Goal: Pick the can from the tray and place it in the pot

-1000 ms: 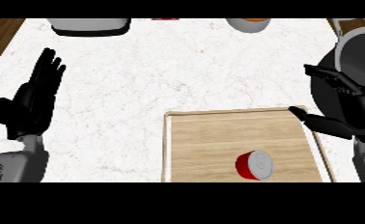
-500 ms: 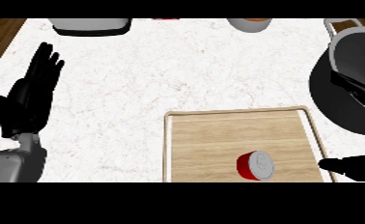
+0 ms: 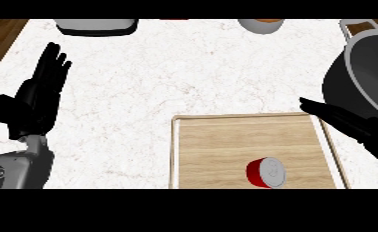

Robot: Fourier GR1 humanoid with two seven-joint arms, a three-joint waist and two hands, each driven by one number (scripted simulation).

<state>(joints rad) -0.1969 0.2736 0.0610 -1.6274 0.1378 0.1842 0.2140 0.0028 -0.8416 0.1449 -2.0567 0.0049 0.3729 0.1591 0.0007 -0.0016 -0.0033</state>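
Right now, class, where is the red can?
In the head view, the red can lies on the wooden tray, right of its middle near the lower edge, below the right hand.

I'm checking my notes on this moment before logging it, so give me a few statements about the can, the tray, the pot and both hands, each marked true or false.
1. The can lies on the wooden tray. True.
2. The right hand is curled round the can. False: its fingers are straight, reaching over the tray's far right corner, apart from the can.
3. The pot stands at the counter's right edge, beyond the tray. True.
4. The can is already in the pot. False: it is on the tray.
5. The left hand rests open at the left, fingers up. True.
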